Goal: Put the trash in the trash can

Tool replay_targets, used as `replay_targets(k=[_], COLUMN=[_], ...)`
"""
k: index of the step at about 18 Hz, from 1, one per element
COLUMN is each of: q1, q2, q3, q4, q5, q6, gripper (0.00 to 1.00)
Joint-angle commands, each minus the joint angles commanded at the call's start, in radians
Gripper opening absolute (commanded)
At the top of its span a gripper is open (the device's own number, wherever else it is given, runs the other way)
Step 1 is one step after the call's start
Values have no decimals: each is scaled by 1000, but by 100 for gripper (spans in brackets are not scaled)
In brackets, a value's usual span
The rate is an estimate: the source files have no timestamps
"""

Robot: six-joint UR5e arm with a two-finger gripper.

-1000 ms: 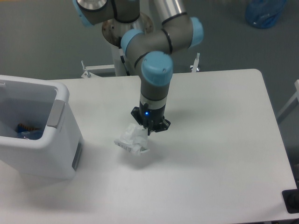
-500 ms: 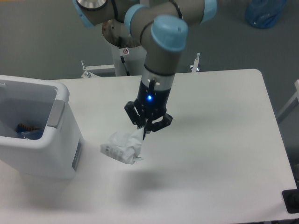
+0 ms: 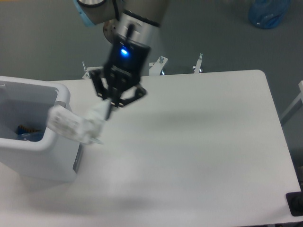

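Motion-blurred gripper (image 3: pixel 109 107) fingers pinching white paper wad (image 3: pixel 75 125) beside trash can (image 3: pixel 60 97), bin contents partly hidden, no legible writing

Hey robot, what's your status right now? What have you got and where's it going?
Gripper shut on paper wad, lifted off the table. Wad hangs at the near rim of the trash can, not yet over the opening. Nothing in the way.

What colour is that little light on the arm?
Blue; the light glows above the end effector in the fixed camera view.
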Motion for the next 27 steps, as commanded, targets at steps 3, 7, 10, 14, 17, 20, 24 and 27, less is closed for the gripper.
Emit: replay_targets(k=[3, 7, 10, 14, 17, 20, 24, 27], q1=[-71, -106, -106, -105, -102, -22, 101, 174], q2=[2, -3, -2, 2, -11, -23, -81, -141], q3=[-25, -43, -45, -42, -35, -35, -28, -26], q4=[8, 9, 9, 14, 18, 20, 89, 95], q5=[3, 3, 3, 5, 5, 3, 112, 161], q6=[3, 15, 15, 14, 12, 14, 17, 38], gripper=[13, 100, 100, 100, 100, 100, 100, 100])
